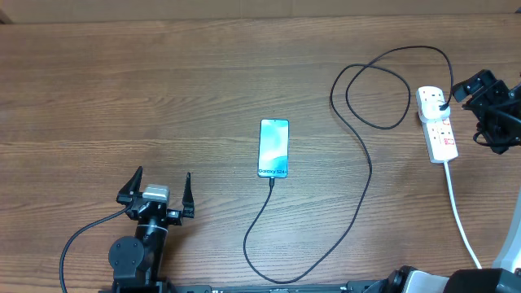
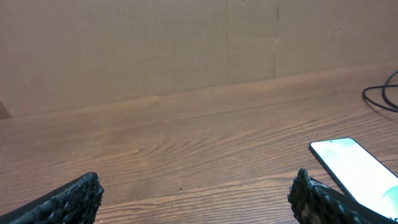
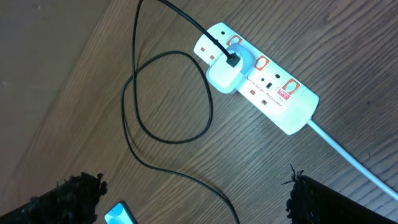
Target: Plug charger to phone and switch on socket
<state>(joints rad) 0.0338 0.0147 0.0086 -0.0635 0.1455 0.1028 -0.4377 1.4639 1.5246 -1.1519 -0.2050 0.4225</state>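
Note:
The phone [image 1: 273, 148] lies flat mid-table with its blue screen lit. It also shows in the left wrist view [image 2: 357, 168] and as a corner in the right wrist view [image 3: 121, 214]. The charger cable [image 1: 358, 195] runs from the phone's near edge, loops and ends at a white plug [image 3: 225, 71] seated in the socket [image 1: 437, 122] [image 3: 267, 87]. Whether its tip is seated in the phone I cannot tell. My left gripper [image 1: 159, 191] [image 2: 196, 202] stands open and empty, left of the phone. My right gripper [image 1: 488, 114] [image 3: 193, 199] hovers open beside the socket, holding nothing.
The socket's white cord [image 1: 457, 216] trails toward the near right edge. A loop of the black cable [image 1: 378, 89] [image 3: 168, 96] lies left of the socket. A cardboard wall [image 2: 186, 43] stands behind the wooden table [image 1: 122, 98].

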